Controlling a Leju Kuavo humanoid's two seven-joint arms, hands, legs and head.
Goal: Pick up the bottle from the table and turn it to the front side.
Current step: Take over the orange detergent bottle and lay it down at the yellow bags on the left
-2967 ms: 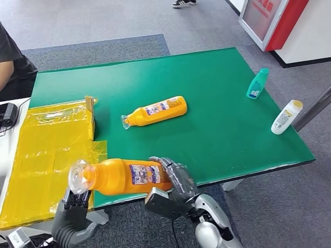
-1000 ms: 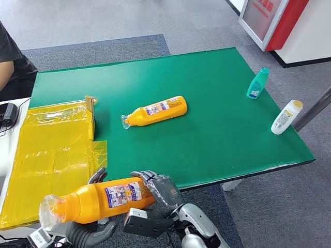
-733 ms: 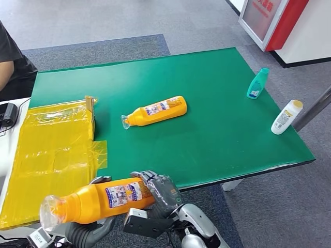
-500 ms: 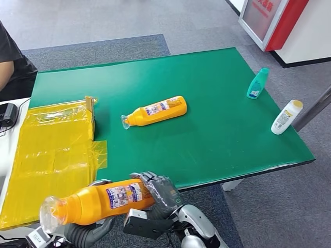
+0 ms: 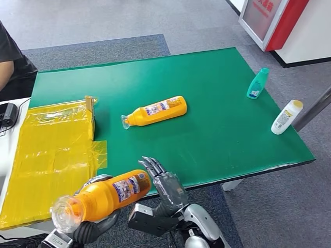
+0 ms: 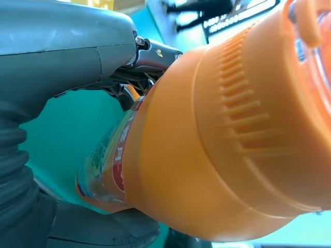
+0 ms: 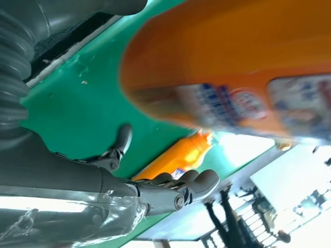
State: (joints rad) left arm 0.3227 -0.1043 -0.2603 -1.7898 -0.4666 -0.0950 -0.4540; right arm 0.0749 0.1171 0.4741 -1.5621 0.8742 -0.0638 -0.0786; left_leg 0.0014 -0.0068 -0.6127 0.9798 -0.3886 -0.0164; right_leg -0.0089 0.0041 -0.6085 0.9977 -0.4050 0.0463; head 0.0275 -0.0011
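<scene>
Near the table [image 5: 219, 139] edge, left hand [image 5: 95, 227] grips a bottle [image 5: 105, 196]; right hand [image 5: 166, 186] spread open beside it; second orange bottle [image 5: 156, 111] lies beyond.

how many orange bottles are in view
2: one orange bottle held in the left robot hand near the table's front edge, another orange bottle lying mid-table.

grey floor [image 5: 98, 20], red-white stand [image 5: 273, 20]

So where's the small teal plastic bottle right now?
In the head view, the small teal plastic bottle lies near the green table's far right edge, just beyond the white yellow-capped bottle.
</scene>
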